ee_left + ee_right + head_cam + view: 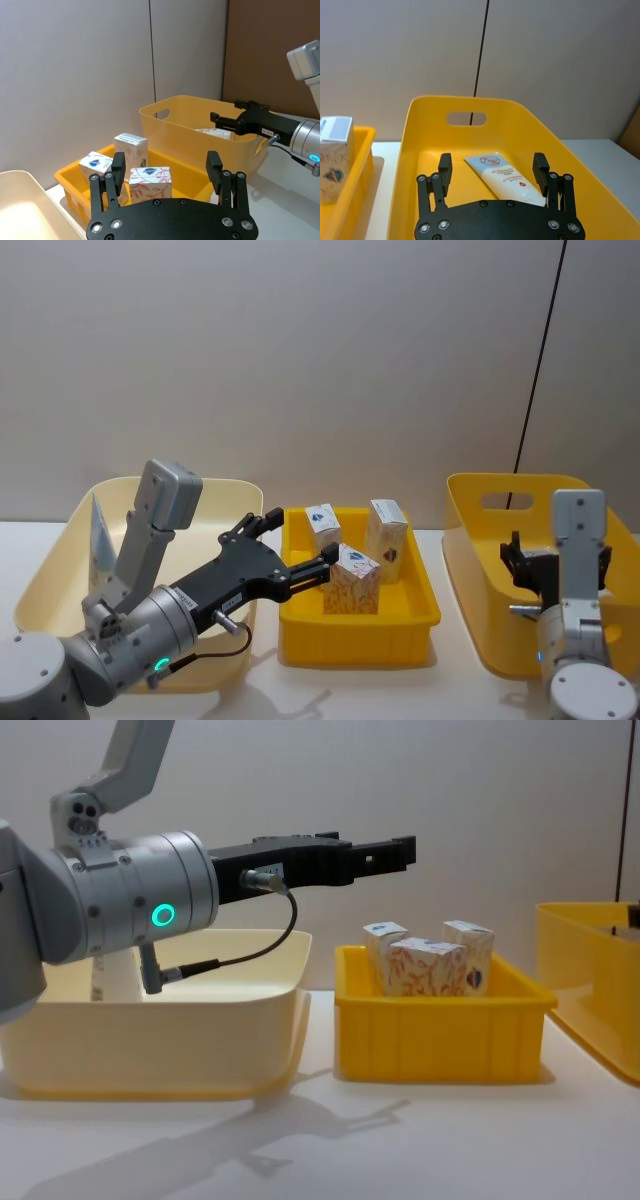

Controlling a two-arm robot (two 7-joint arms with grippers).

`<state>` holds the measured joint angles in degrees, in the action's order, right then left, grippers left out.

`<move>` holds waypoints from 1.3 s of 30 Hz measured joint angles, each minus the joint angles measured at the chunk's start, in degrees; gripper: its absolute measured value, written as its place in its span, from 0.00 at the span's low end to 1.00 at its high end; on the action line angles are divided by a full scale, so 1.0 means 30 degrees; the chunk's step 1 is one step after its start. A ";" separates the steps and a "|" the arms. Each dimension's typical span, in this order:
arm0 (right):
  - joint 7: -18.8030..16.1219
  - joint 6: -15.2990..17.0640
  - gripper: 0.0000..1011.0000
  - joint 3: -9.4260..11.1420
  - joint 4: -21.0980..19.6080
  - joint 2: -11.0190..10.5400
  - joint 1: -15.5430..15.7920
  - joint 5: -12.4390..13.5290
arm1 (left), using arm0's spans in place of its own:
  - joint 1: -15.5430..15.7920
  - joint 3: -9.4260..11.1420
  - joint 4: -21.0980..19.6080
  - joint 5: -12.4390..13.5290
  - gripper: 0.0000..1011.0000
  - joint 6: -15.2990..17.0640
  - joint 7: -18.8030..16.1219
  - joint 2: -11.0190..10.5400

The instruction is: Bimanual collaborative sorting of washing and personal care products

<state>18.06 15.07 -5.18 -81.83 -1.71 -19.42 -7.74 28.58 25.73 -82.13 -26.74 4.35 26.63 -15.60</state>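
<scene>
Left gripper (166, 162), spread wide, hovers with the three white cartons (150, 182) just ahead and below it in the small yellow tray (70, 180); right gripper (492, 167), also spread, hangs over the squeeze tube (506, 179) lying in the yellow bin (420, 130)

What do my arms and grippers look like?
Silver-grey housings form the left arm and right arm. Flat black screwed plates with two black fingers form the left gripper and right gripper. A green ring light and looping black cable sit at the left wrist.
</scene>
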 joint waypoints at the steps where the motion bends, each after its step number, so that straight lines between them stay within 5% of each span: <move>1: -0.0029 -0.0227 0.99 0.0022 -0.0061 0.0009 0.0030 0.0034 | 0.0000 0.0000 0.0000 -0.0001 0.99 0.0001 0.0000 0.0001; 15: -0.1003 -0.3135 0.99 0.0410 -0.0950 0.0055 0.0390 0.0971 | -0.0005 0.0001 0.0000 0.0008 0.99 0.0000 -0.0011 -0.0006; 23: -0.2006 -0.4905 0.99 0.0682 -0.1536 0.0101 0.0580 0.1929 | -0.0536 0.0008 -0.0385 0.0551 0.99 -0.0094 -0.0939 -0.0227; 34: -0.2434 -0.4953 0.99 0.0469 -0.1927 -0.0323 0.1045 0.2419 | -0.2125 0.0042 -0.1571 0.2169 0.99 -0.0495 -0.3679 -0.0888; 39: -0.3239 -0.4836 0.99 -0.0042 -0.2667 -0.1233 0.1995 0.3349 | -0.2894 0.0058 -0.2139 0.2946 0.99 -0.0675 -0.5015 -0.1212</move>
<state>8.35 0.56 -5.31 -89.83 -5.41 -13.43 2.31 19.90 25.90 -88.55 -17.90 2.32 11.59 -19.24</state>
